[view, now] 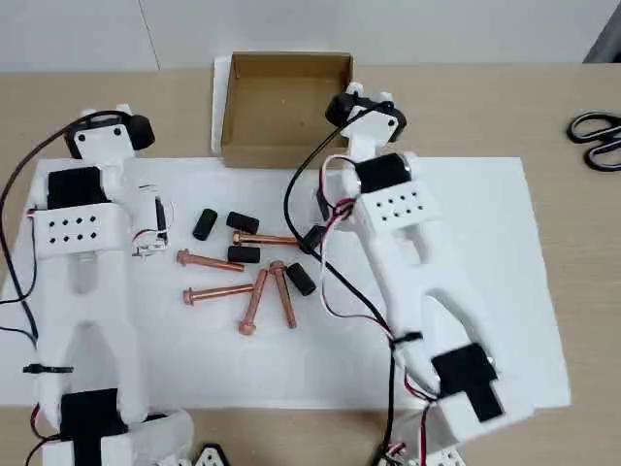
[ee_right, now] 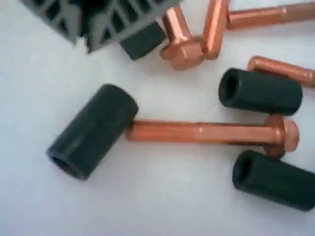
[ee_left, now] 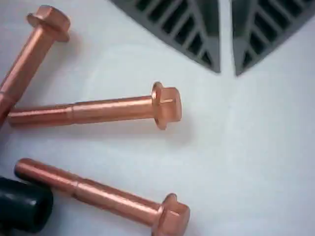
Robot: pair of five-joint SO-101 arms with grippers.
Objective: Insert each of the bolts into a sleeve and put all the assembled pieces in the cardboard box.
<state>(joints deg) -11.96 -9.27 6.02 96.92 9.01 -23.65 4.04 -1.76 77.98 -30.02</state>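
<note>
Several copper bolts point(view: 218, 293) and black sleeves point(view: 243, 223) lie mixed on the white sheet between the arms. One bolt point(ee_right: 202, 132) lies with its tip against the outer side of a sleeve point(ee_right: 93, 130), not in it. The right gripper point(ee_right: 86, 44) hovers shut and empty beside another sleeve point(ee_right: 142, 42) and one bolt head point(ee_right: 184, 46). The left gripper point(ee_left: 226, 71) is shut with nothing in it, a little apart from the head of a bolt point(ee_left: 98, 109). A second bolt point(ee_left: 103, 199) and a sleeve point(ee_left: 22, 204) lie close by. The open cardboard box point(view: 286, 153) stands behind the parts.
The white sheet point(view: 485, 291) covers the middle of the wooden table. Black scissors point(view: 597, 141) lie at the far right edge. The right arm point(view: 398, 209) stretches across the sheet, with its cables hanging over the parts. The left arm point(view: 82, 223) stands over the sheet's left side.
</note>
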